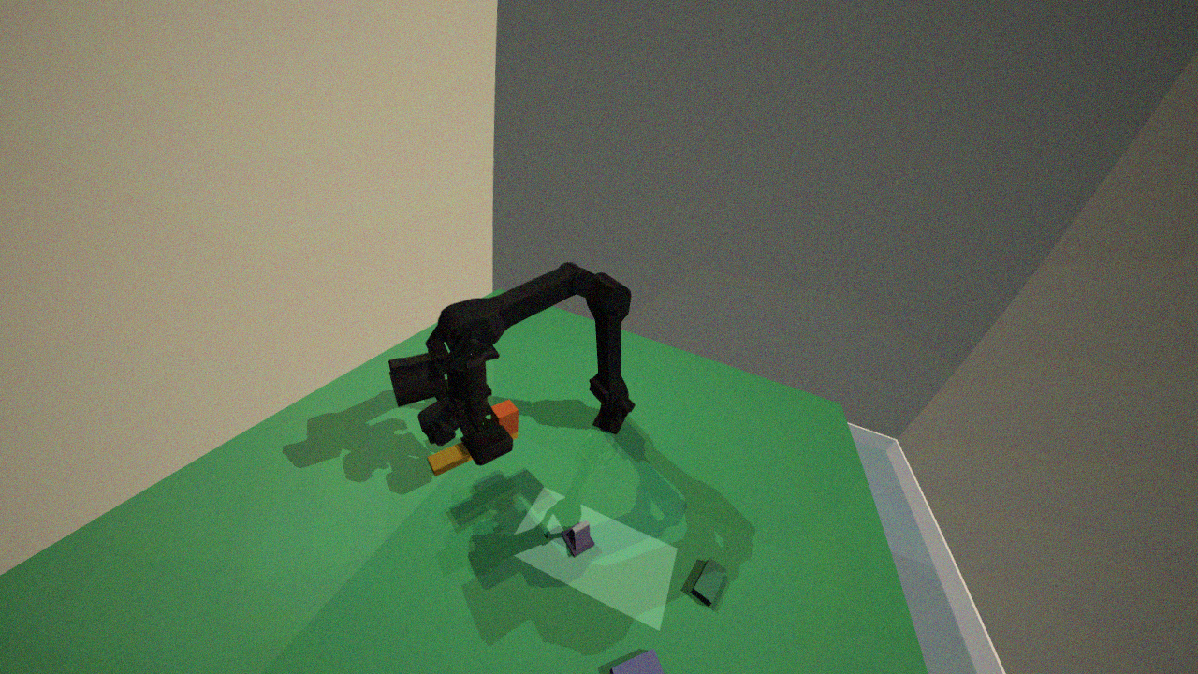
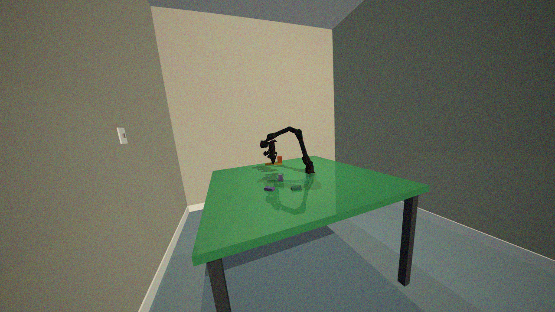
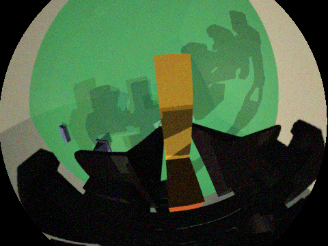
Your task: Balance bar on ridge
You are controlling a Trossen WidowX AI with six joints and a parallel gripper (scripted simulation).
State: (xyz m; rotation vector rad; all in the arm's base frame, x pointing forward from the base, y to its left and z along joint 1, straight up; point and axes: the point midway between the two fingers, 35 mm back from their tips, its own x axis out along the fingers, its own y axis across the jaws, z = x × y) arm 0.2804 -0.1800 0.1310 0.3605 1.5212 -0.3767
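Note:
My gripper (image 1: 489, 452) (image 2: 273, 162) (image 3: 176, 128) is shut on the yellow-orange bar (image 1: 446, 460) (image 2: 268, 164) (image 3: 173, 82), around its middle stretch. The bar is held above the table, looks about level, and its shadow lies apart from it. An orange-red block (image 1: 505, 417) (image 2: 279, 159) (image 3: 186, 207) stands on one end of the bar, mostly hidden in the wrist view. The small purple ridge (image 1: 577, 538) (image 2: 280, 177) (image 3: 102, 146) stands on the table, off to the side of the gripper, with nothing on it. A finger partly covers it in the wrist view.
A dark grey-green block (image 1: 710, 581) (image 2: 295, 188) lies on the green table (image 1: 359, 569) (image 2: 349, 197) beyond the ridge. A purple block (image 1: 638, 663) (image 2: 269, 189) (image 3: 64, 133) lies farther from the arm's base, cut off at the bottom of the top view.

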